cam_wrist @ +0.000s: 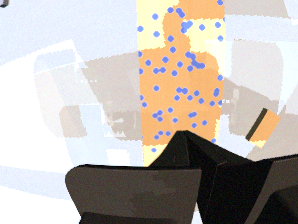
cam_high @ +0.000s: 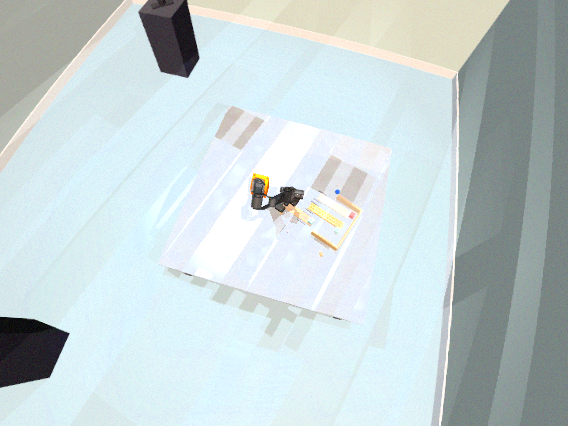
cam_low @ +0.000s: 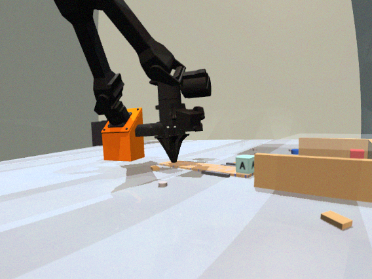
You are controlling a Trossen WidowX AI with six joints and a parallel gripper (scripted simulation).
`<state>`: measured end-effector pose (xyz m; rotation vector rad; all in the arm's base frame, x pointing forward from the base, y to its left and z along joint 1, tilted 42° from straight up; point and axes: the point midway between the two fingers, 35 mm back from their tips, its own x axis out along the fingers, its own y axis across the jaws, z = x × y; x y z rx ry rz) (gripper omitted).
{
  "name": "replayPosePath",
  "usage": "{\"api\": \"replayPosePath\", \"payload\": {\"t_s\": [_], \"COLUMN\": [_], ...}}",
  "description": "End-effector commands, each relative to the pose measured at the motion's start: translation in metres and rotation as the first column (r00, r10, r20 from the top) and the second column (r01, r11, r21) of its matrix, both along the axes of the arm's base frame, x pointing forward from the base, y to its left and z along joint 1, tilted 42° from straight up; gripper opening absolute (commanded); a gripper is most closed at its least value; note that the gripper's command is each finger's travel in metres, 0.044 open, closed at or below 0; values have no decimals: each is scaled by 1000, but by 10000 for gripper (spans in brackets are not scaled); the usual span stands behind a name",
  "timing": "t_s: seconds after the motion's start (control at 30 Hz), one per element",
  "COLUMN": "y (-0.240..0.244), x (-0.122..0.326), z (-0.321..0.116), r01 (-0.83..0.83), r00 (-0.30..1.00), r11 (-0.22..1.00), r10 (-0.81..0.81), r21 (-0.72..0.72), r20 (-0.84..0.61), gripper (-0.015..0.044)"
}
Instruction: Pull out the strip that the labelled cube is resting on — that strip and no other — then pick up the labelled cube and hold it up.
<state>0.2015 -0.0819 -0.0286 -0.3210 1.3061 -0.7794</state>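
the end effector [cam_low: 173,159], pressed together on nothing, tips down on the strip [cam_low: 209,167] bearing the cube [cam_low: 245,164].

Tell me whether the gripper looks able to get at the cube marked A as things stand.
Probably yes. The cube sits uncovered on the far end of the blue-dotted orange strip, open from above and from the arm's side. The wooden wall stands beside it. The gripper, shut, presses on the strip's near end.
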Motion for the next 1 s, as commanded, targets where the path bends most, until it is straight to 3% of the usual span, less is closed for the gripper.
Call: {"api": "replayPosePath", "payload": {"t_s": [0.0,0.97], "y": [-2,11], "x": [-9,0], "z": [-3,10], "r01": [11,3], "r00": [1000,1000], "r11": [1000,1000], "r10": [-11,-3], "r21": [3,5], "r20": [-21,-8], "gripper": [0,0]}}
